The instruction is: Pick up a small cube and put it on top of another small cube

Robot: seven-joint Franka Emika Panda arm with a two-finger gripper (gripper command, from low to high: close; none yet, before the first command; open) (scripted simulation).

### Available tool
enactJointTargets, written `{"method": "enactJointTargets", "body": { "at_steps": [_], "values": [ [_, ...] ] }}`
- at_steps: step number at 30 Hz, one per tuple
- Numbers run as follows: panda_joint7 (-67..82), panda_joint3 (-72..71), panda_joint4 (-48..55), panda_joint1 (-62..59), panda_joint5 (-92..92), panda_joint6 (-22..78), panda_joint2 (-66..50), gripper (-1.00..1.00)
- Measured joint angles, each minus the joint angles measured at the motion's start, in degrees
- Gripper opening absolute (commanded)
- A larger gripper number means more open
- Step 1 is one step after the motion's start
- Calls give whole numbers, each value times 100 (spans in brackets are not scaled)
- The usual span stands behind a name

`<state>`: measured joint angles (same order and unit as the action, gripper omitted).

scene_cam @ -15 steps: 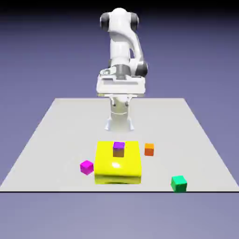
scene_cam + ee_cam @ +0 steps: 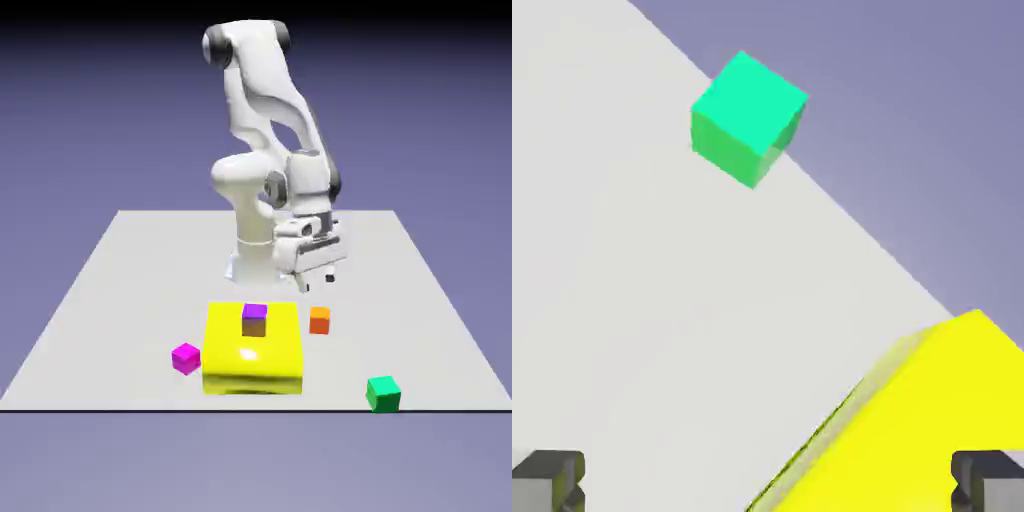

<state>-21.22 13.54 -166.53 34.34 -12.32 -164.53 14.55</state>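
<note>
Our hand [image 2: 316, 283] hangs above the table [image 2: 120, 290] with its fingers spread wide and nothing between them — just behind and over the small orange cube [image 2: 319, 320]. That cube sits on the table just beside the flat yellow block [image 2: 253, 355], on the exterior view's right. The purple-topped cube [image 2: 255, 319] stands on the yellow block, near the orange one.

The hand view shows only the green cube [image 2: 748, 118] and a corner of the yellow block, not the orange cube — so we judge the aim is not yet settled. We think a finger could come down on the block's edge or nudge the orange cube aside. Later, a careless approach could knock the purple-topped cube off its spot.
</note>
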Motion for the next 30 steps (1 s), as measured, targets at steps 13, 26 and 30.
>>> {"method": "enactJointTargets", "body": {
  "at_steps": [13, 26, 30],
  "values": [
    [1155, 508, -202, 1574, -453, -70, -1532, 0],
    [1215, 382, -148, 1468, -337, -460, -1980, -100],
    [1099, 615, -249, 1640, -557, 268, -1150, -100]
  ]
}}
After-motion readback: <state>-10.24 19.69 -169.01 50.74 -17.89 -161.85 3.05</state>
